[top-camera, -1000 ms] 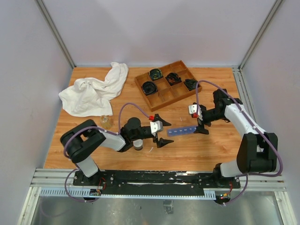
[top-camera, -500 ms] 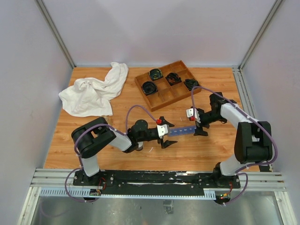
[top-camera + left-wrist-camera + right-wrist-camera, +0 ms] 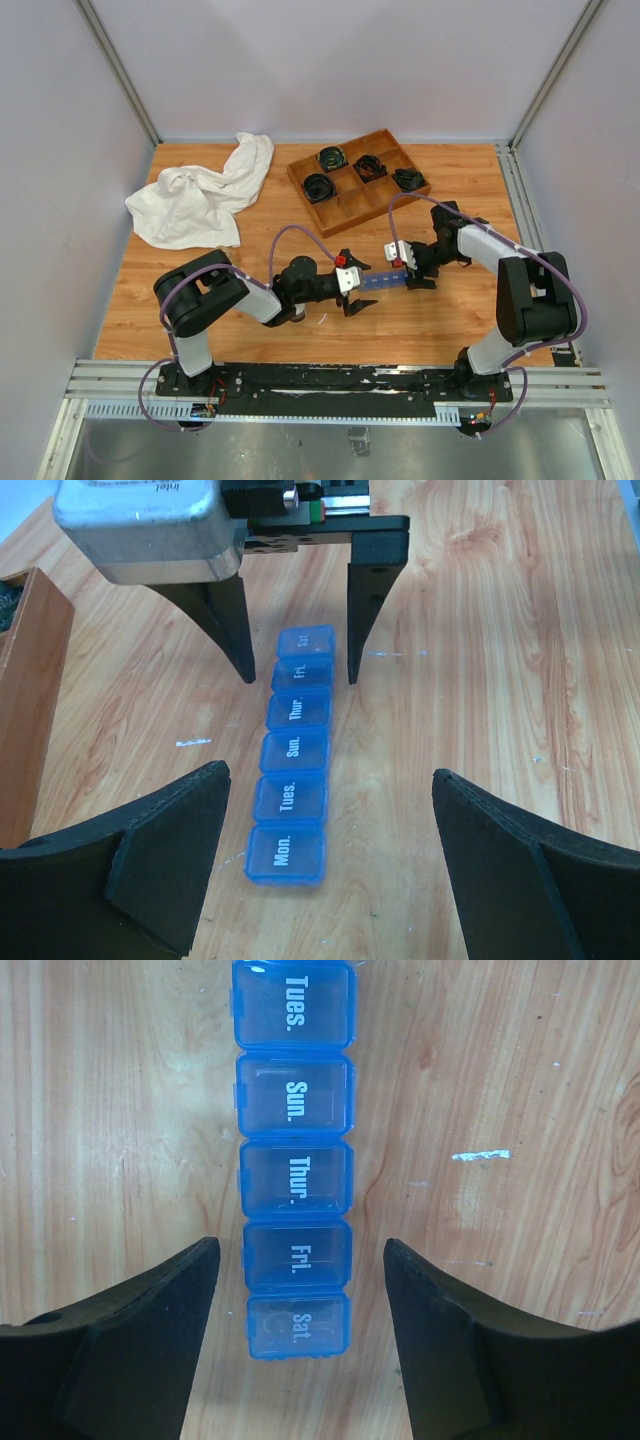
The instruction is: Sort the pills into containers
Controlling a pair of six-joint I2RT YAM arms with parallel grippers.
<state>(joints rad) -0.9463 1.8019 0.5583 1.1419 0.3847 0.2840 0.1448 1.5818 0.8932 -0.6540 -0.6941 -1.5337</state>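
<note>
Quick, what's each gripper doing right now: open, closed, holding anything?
Left gripper: open, holding nothing, straddling the Mon. end of the blue pill organizer.
Right gripper: open, holding nothing, straddling its Sat. end.

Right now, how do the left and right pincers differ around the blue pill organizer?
Left pincer sits at the Mon. end of the blue pill organizer, right pincer at the Sat. end. Left pincer's gap is far wider than the strip; right pincer's flanks it closely. Both open, straddling it, gripping nothing.

The left tool point(image 3: 328, 773) and right tool point(image 3: 297, 1245) point at each other, low, jaws spread apart.
</note>
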